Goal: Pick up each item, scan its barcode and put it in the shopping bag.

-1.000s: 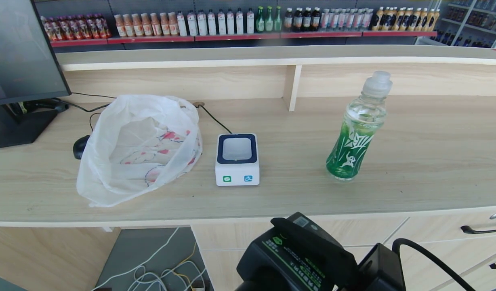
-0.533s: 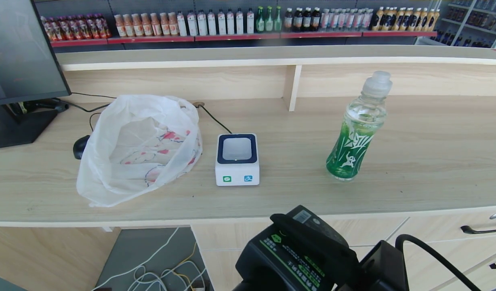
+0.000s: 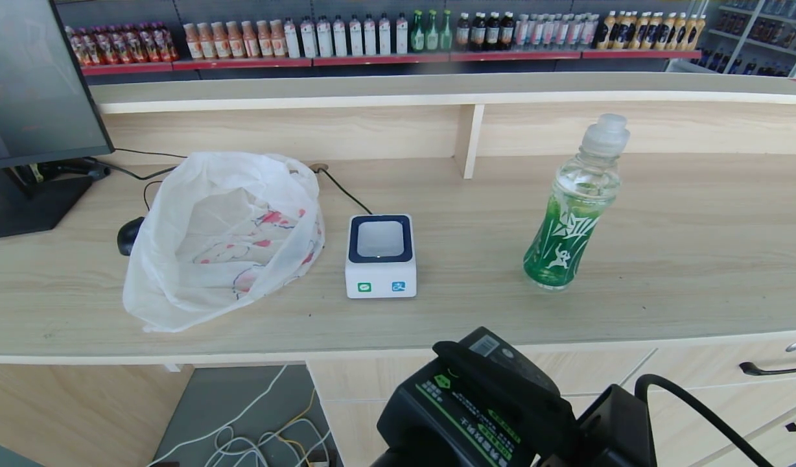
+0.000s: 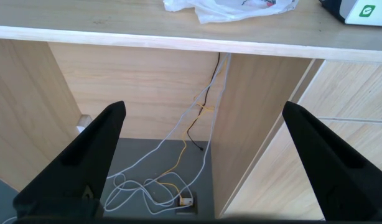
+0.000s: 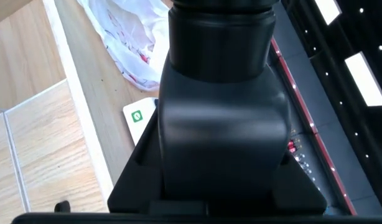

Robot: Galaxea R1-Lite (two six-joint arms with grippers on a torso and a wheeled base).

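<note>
A clear bottle with a green label [image 3: 570,214] stands upright on the right of the wooden counter [image 3: 696,246]. A white shopping bag [image 3: 223,233] lies open on the left, with the white barcode scanner [image 3: 380,256] just to its right. My right gripper [image 3: 489,383] hovers in front of the counter's front edge, below the scanner and left of the bottle, holding a black device. My left gripper [image 4: 200,168] is open in front of the counter, facing the open cabinet bay; the bag [image 4: 231,7] and scanner [image 4: 364,11] lie beyond it.
A monitor [image 3: 35,84] and a black mouse [image 3: 129,235] sit at the counter's far left. A raised ledge with a divider [image 3: 469,136] runs along the back. Drawers with black handles [image 3: 774,368] are below right. Loose cables [image 4: 160,186] lie on the floor.
The right arm has risen a little toward the counter edge. The bottle, scanner and bag have stayed put.
</note>
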